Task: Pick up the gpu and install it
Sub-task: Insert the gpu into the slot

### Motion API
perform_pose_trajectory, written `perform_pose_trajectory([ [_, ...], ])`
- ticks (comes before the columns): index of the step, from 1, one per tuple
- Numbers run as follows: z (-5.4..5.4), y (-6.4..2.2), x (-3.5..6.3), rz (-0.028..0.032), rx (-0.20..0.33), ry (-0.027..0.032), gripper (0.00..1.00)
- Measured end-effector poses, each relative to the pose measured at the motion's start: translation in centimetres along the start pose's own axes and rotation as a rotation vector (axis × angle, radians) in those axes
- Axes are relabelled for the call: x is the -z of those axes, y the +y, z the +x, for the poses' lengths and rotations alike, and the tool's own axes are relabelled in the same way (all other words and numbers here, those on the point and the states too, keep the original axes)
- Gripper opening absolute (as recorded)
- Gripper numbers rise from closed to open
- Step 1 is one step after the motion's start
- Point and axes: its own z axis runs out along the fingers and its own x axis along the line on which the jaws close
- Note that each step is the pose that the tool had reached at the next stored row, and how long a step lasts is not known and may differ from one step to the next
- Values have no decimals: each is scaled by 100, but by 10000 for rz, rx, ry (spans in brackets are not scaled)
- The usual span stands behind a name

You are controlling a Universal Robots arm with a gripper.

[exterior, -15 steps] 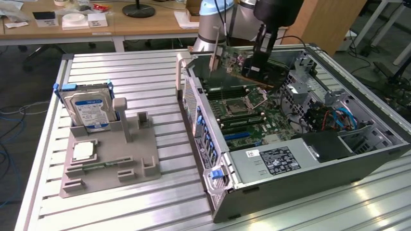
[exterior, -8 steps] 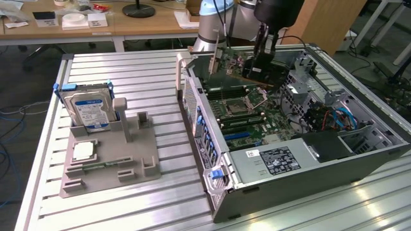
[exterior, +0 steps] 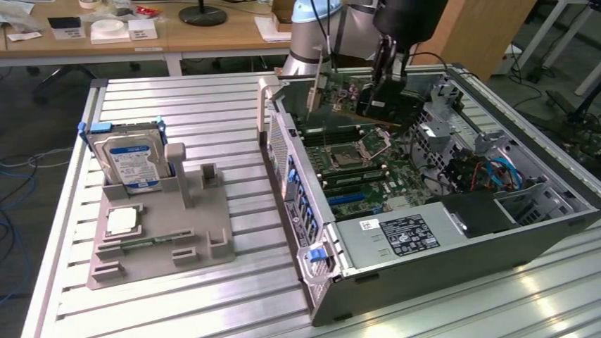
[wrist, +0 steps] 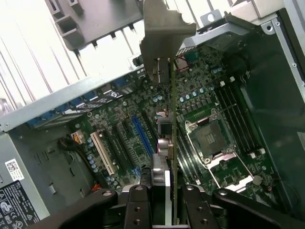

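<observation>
I pinch the gpu [wrist: 162, 38] in my jaws over the open computer case [exterior: 451, 246].

In the exterior view, the slatted surface [exterior: 188, 98] carries the case at three o'clock, its motherboard [exterior: 376, 176] exposed. At nine o'clock from the case, a grey fixture [exterior: 188, 211] holds the hard drive [exterior: 131, 162] upright. My jaws are clamped on the gpu's edge, and the card hangs on edge above the motherboard at the case's twelve o'clock end, with its metal bracket toward the port wall. A small chip [exterior: 122, 222] lies on the fixture at six o'clock from the drive.

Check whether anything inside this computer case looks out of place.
The CPU socket sits open and empty, its retention frame flipped up. The gpu hangs over the motherboard in the end effector, unseated.
</observation>
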Motion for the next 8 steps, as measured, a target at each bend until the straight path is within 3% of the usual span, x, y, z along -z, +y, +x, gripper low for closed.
perform_pose_trajectory([
  [8, -1, -5, -38, -14, 1296, 27, 28],
])
